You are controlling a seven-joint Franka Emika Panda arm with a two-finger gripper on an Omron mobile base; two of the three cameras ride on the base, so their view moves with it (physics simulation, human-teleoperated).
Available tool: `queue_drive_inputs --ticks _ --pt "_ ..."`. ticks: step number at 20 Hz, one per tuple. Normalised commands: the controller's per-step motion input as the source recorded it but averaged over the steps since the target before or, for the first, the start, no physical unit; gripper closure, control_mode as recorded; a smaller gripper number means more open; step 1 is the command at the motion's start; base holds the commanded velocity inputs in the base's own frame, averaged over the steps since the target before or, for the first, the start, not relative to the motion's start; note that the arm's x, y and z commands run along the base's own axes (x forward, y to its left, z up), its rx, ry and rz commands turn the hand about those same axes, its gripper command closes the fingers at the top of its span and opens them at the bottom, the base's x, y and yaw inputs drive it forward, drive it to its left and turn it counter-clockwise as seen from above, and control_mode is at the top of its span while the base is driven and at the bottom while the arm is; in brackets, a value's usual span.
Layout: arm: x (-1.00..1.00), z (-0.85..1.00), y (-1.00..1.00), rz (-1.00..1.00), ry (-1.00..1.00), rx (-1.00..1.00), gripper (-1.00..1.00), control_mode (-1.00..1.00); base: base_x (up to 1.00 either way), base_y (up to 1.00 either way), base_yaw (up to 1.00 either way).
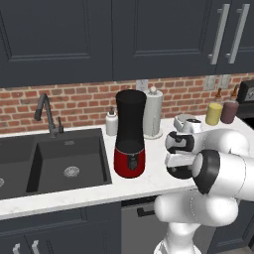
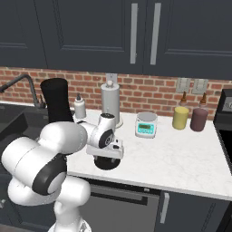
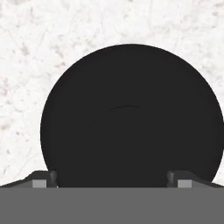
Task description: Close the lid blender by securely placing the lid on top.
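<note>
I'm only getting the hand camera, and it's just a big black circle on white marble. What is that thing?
Observer: It's the lid, lying flat on the counter right under the gripper.
Operator: So where's the blender it belongs on?
Observer: The blender stands near the sink, beside the arm, its black jar open on top.
Operator: Anything else around it?
Observer: Behind it, against the brick wall, stand a white soap bottle and a paper-towel roll.
</note>
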Motion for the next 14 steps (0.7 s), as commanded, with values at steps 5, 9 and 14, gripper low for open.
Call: queue_drive_inputs --ticks 5,9,14 --pt "0.10 -0.05 0.00 0.06 0.00 0.00 -1.00 -1.00 0.00 0.00 0.00" --pt "0.13 0.00 0.00 0.05 0.00 0.02 -1.00 -1.00 0.00 0.00 0.00" --pt "0.11 0.00 0.00 0.04 -0.01 0.02 -1.00 -1.00 0.00 0.00 0.00"
